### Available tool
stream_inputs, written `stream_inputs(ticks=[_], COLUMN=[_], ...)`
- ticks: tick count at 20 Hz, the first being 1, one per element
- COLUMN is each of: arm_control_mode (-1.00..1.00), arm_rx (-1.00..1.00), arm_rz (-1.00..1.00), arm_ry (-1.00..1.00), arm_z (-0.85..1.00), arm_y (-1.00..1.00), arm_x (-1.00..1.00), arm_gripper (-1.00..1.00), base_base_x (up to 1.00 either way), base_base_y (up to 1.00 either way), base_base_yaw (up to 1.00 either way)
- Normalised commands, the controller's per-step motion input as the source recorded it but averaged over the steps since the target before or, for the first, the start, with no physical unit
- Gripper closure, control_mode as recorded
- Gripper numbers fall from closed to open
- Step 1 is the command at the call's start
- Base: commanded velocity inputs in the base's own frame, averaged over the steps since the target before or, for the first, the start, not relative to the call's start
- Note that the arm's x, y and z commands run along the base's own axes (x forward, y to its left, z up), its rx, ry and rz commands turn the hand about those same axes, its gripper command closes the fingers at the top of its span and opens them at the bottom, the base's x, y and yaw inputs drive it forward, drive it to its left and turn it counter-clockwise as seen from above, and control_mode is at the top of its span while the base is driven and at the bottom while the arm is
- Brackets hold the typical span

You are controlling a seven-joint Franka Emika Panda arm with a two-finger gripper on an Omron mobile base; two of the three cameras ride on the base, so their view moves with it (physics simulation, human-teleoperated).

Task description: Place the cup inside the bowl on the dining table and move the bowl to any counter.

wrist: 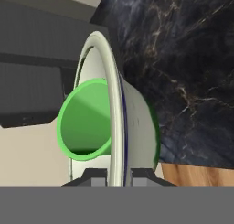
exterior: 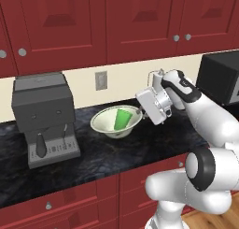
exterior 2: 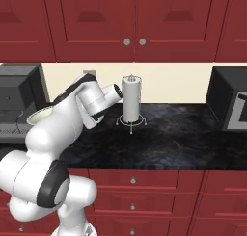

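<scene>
Dark fingers [wrist: 119,175] clamped on the flared rim of the wide cream-white bowl [exterior: 108,126], held tilted just above the black marbled stone counter [exterior: 116,153]. Small bright green tumbler cup [exterior: 123,119] inside. Beside a grey coffee machine [exterior: 44,118].

Evenly and softly lit throughout — rendered light, no visible lamp or window. Bright on the cream wall strip [exterior: 84,83] and the white arm [exterior: 210,125], with mild shading on the arm's undersides. Faint soft shadow under the bowl [exterior: 109,123] and beside the coffee machine [exterior: 44,116] on the counter [exterior: 116,153] — no hard-edged shadows anywhere. No glare on the black marbled stone; veins crisp. Slightly coarse, pixelated edges at this resolution, no motion blur. Sharp from near to far in the hand view, the cup [wrist: 87,122] saturated and flatly lit. No visible bending at the edges.
</scene>
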Motion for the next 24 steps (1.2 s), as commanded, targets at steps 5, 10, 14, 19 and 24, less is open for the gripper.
stream_inputs(ticks=[5, 10, 14, 19, 24], arm_control_mode=[-1.0, -1.0, -1.0, -1.0, -1.0], arm_rx=[0.0, 0.0, 0.02, 0.0, 0.0], arm_rz=[0.0, 0.0, 0.0, 0.0, 0.0], arm_ry=[0.0, 0.0, 0.04, 0.0, 0.0], arm_z=[0.0, -0.02, -0.06, -0.21, -0.37], arm_y=[0.0, 0.0, -0.01, 0.0, -0.02], arm_x=[0.0, 0.0, 0.0, 0.02, 0.26], arm_gripper=[1.0, 1.0, 1.0, 1.0, 1.0], base_base_x=[0.0, 0.0, 0.0, 0.0, 0.0], base_base_y=[0.0, 0.0, 0.0, 0.0, 0.0], base_base_yaw=[0.0, 0.0, 0.0, 0.0, 0.0])
